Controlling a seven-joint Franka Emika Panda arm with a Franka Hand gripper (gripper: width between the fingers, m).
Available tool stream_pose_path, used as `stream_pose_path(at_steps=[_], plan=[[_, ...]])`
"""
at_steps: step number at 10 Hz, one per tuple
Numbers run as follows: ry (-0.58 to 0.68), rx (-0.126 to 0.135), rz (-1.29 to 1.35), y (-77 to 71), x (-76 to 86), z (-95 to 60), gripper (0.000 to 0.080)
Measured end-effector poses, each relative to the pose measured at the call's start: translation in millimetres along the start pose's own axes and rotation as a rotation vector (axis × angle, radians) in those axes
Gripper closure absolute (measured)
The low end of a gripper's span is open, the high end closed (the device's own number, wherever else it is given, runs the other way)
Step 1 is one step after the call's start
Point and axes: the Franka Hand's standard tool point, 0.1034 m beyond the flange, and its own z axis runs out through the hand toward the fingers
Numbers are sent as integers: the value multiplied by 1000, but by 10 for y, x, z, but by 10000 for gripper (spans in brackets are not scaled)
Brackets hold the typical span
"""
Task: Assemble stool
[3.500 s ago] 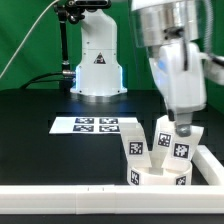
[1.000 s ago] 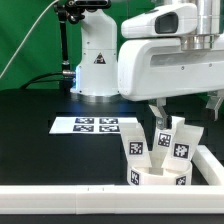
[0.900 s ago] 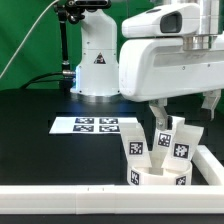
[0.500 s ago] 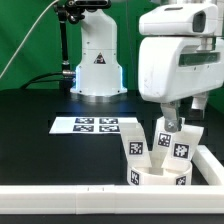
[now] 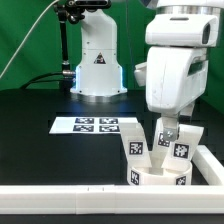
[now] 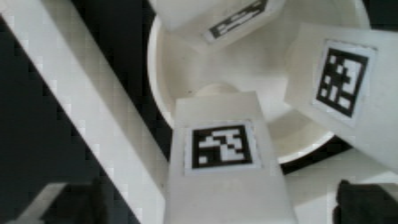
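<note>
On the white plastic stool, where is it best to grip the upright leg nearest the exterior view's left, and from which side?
Probably the free top end of that white blocky stool leg, approached from above. It stands nearly upright in the round white seat, so its base is buried in a socket. Its tagged face is flat, which suits the pads. The gripper hangs over a neighbouring leg.

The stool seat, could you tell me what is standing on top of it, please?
Three tagged legs stand upright on the round seat. Their joints with it cannot be seen, and the pincer covers part of the rear leg.
</note>
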Motion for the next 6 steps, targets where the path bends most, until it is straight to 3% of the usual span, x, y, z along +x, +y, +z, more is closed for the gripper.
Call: stream_pose_path(at_steps=[1, 2, 6], plan=[[0, 0, 6, 0, -2, 3, 274], [-1, 0, 8, 0, -3, 3, 432], [-1, 0, 35, 6, -12, 4, 462]])
